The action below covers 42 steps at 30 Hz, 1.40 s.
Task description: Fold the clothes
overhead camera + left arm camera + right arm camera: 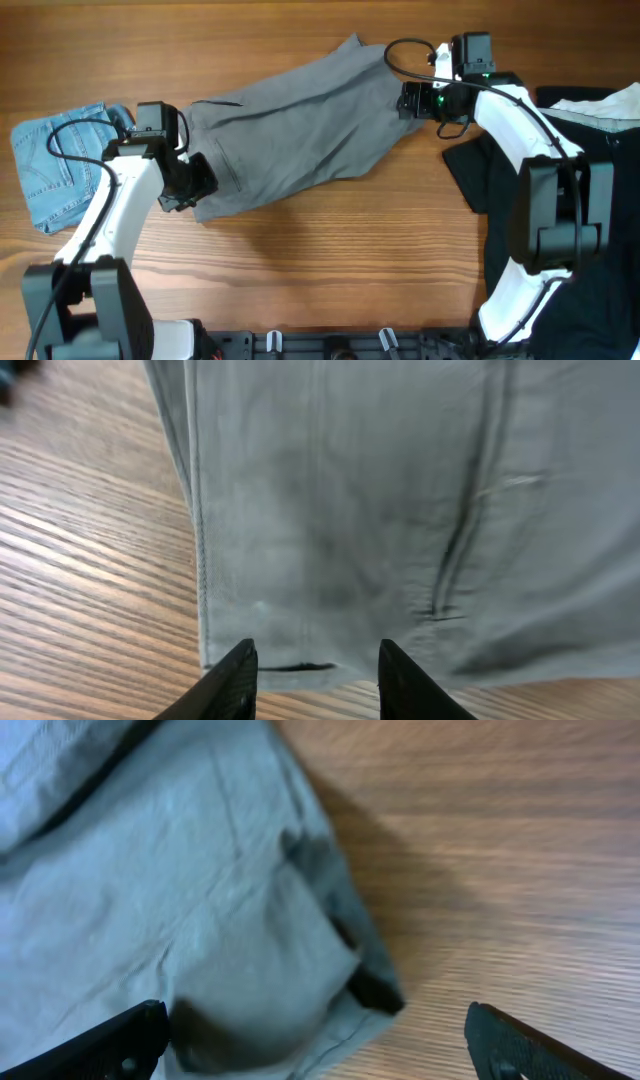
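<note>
Left tool (315, 652) and right tool (312, 1020) both spread, pinching nothing; if I grab the trousers (290, 130) off-edge, they'll probably bunch.

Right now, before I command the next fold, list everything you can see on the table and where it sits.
trousers: one, grey, spread diagonally across the middle of the table
denim shorts: one, light blue, at the left edge
black garment: one, black, heaped on the right side, partly under the right arm
pale cloth: one, whitish, top right, against the black garment; I cannot tell what it is
table: one, brown wood, under everything
left gripper: one, black fingers, open over the trousers' left end
right gripper: one, black fingers, wide open at the trousers' upper right end
</note>
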Available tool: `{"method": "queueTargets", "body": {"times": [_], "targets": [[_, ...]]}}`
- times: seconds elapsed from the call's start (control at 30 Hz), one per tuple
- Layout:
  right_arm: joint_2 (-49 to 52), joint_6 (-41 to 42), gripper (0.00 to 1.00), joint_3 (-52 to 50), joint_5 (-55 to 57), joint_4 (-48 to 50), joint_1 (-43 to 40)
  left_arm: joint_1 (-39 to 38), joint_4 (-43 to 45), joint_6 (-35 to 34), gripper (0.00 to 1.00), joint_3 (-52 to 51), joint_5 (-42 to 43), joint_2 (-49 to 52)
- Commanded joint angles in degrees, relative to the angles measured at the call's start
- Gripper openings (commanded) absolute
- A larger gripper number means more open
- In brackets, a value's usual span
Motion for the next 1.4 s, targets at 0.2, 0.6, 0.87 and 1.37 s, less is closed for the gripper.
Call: {"method": "queueTargets", "body": {"times": [0.2,0.6,0.87,1.37], "targets": [[4.57,1.77,0.86,-0.74,-7.23,0.9,0.0,0.02,4.76,0.15,0.38,-0.55,-3.1,2.95],[-4.94,9.53,0.04,-0.72,1.09,-35.45,0.0,0.66,4.24,0.44,0.28,-0.52,-6.67,2.93],[-24.04,12.07,0.81,-0.72,7.45,-31.04,0.09,1.38,4.92,1.68,0.33,-0.52,-6.58,2.93],[-2.73,6.05,0.72,-0.74,4.37,-10.73,0.0,1.25,4.39,1.77,0.34,-0.52,-5.99,2.93]]}}
